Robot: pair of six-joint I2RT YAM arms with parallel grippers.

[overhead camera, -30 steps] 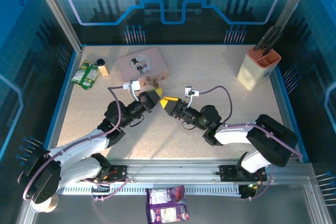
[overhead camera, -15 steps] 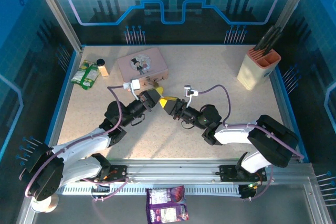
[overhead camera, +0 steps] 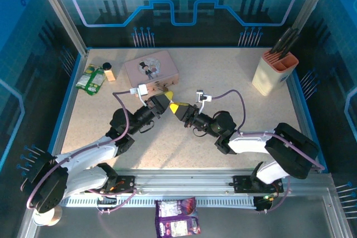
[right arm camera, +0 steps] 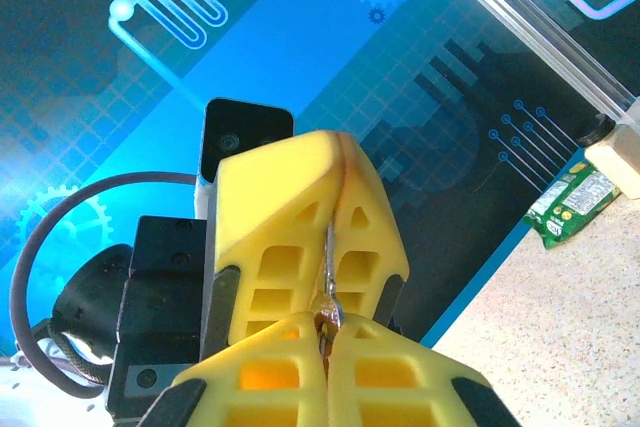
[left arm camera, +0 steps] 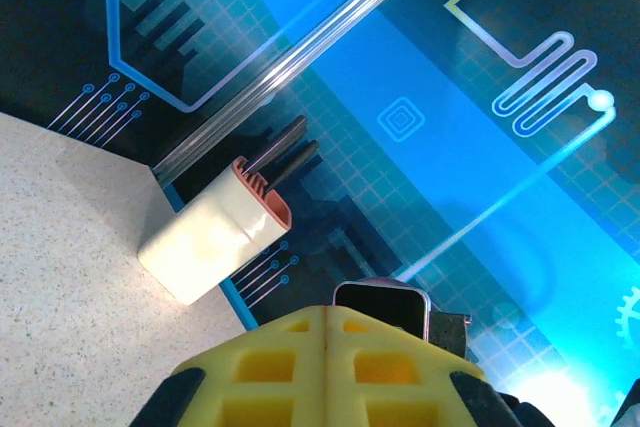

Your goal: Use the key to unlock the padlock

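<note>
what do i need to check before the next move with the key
1. Right gripper shut on the key: ok, the thin silver blade is pinched at its tips.
2. Left gripper shut: ok, its yellow fingers meet with no gap.
3. Padlock in the left grip: cannot tell, nothing of it shows between the fingers.
4. Key lined up with the left gripper's seam: ok, seen from the right wrist.
5. Key seated in the keyhole: cannot tell.
</note>
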